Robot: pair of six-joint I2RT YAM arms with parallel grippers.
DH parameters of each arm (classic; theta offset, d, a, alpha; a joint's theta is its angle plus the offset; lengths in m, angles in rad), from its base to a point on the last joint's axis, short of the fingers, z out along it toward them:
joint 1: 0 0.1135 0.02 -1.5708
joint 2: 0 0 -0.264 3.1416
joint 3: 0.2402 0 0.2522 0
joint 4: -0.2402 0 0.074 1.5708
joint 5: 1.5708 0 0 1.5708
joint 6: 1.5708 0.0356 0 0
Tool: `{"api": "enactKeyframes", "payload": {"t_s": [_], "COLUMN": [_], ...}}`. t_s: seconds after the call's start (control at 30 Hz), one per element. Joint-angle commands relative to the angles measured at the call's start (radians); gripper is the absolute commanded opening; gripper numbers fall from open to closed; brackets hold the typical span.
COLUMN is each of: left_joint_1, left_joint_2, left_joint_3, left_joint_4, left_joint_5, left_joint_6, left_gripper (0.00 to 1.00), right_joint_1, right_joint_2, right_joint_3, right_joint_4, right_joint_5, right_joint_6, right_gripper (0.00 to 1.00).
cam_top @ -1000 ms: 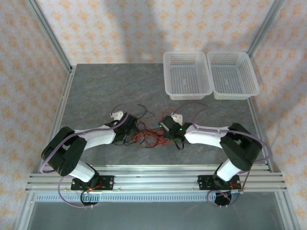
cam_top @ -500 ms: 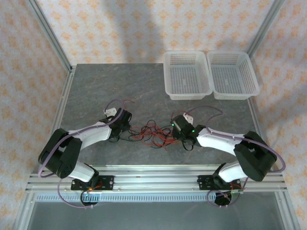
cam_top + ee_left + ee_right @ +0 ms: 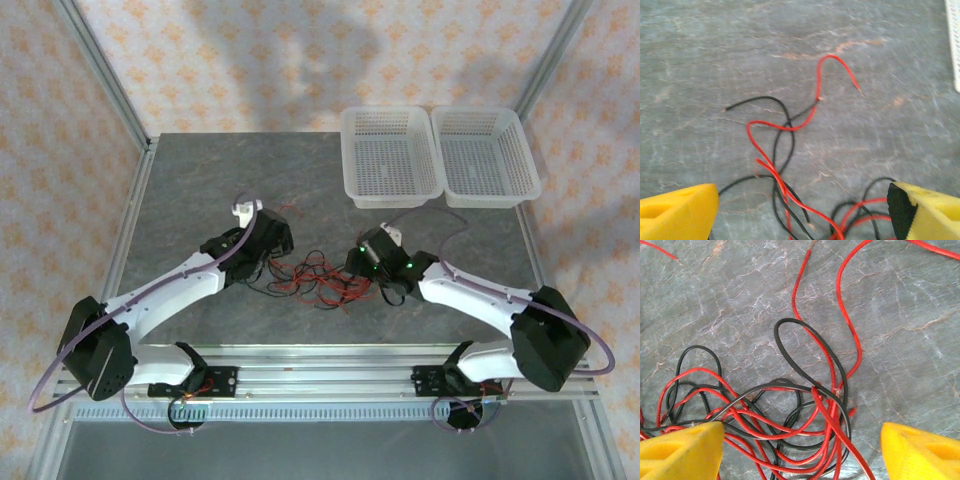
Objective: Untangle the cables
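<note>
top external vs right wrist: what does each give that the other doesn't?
Top external gives the left arm, the right arm and two empty white baskets, left basket and right basket, at the table's far right. Right wrist gives strand detail: a black loop crossing red wires, with the right gripper open, yellow fingers wide apart. Both share the cables on the grey surface.

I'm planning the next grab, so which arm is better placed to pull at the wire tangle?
Right, likely: the right fingers stand open over the dense wire clump, while the left fingers frame only a few loose strands.
</note>
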Motion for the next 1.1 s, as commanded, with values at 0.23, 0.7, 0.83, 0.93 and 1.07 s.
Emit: {"api": "enactKeyframes", "payload": {"t_s": [0.23,0.7,0.83,0.93,1.07], "left_joint_1": [-0.175,-0.248,-0.215,-0.173,-0.102], "left_joint_2": [0.152,0.385,0.446,0.437,0.389], "left_joint_3": [-0.029,-0.068,-0.086,-0.123,-0.175], "left_joint_4": [0.016,0.034,0.016,0.023,0.032], "left_joint_5": [0.107,0.05,-0.036,-0.067,-0.093], "left_joint_6": [-0.052,-0.164,-0.212,-0.225,-0.219], "left_gripper": [0.91,0.93,0.94,0.94,0.94], "right_joint_1": [0.009,0.009,0.008,-0.005,-0.031], "right_joint_2": [0.172,0.214,0.225,0.213,0.167], "right_joint_3": [0.076,-0.056,-0.066,-0.073,-0.091], "right_joint_4": [-0.09,0.005,-0.008,-0.035,-0.06], "right_joint_5": [0.148,0.105,0.141,0.175,0.203], "right_joint_6": [-0.057,-0.007,0.002,0.003,-0.003], "right_gripper": [0.84,0.81,0.77,0.72,0.62]}}
